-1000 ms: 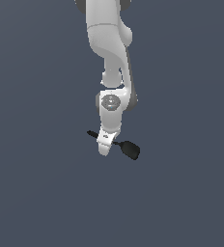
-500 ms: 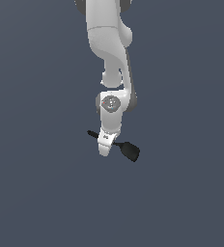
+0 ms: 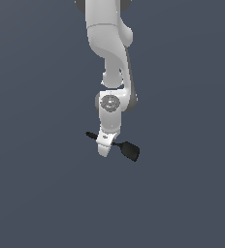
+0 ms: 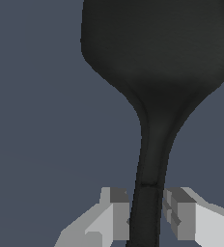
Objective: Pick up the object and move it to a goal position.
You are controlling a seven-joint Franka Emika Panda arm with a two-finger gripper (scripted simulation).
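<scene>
The white arm (image 3: pixel 109 58) reaches down from the top of the exterior view, its tool (image 3: pixel 104 147) low over the plain grey ground. The black spatula (image 3: pixel 130 150) crosses the tool, head toward the exterior view's right. Only the wrist view shows the grip: both fingers (image 4: pixel 119 214) clamp the spatula's (image 4: pixel 152 72) thin handle.

Utensil (image 4: pixel 150 144) handle lies between gripper (image 4: pixel 147 217) fingers.
</scene>
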